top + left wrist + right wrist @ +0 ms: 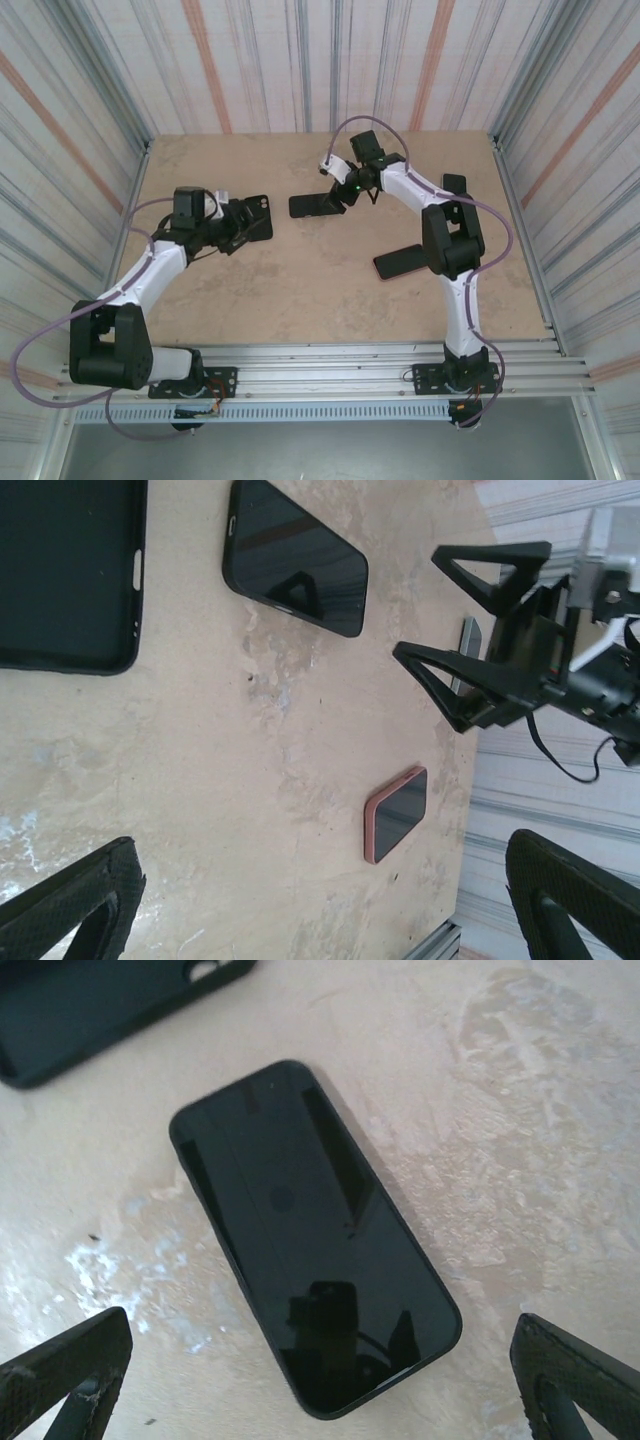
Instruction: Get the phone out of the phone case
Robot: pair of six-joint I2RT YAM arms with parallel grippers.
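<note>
Two end effectors gape wide, empty: left end effector [238,222] by case [65,570] nr bench [300,290] left edge, right end effector [340,195] over bare phone [310,1240] mid-bench. Risk: low pull-back could clip phone & skid it.

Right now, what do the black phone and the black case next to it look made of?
Phone: glossy glass front, probably; sharp mirror-like reflections. Case: matte black, likely soft rubber or plastic; no reflections, moulded rim with a side slot.

Two white arms [150,270], black joints [455,240] and bases [190,380], lilac cables [40,345] looping alongside, black textured triangular fingers [50,1370], green wrist light [352,185].
</note>
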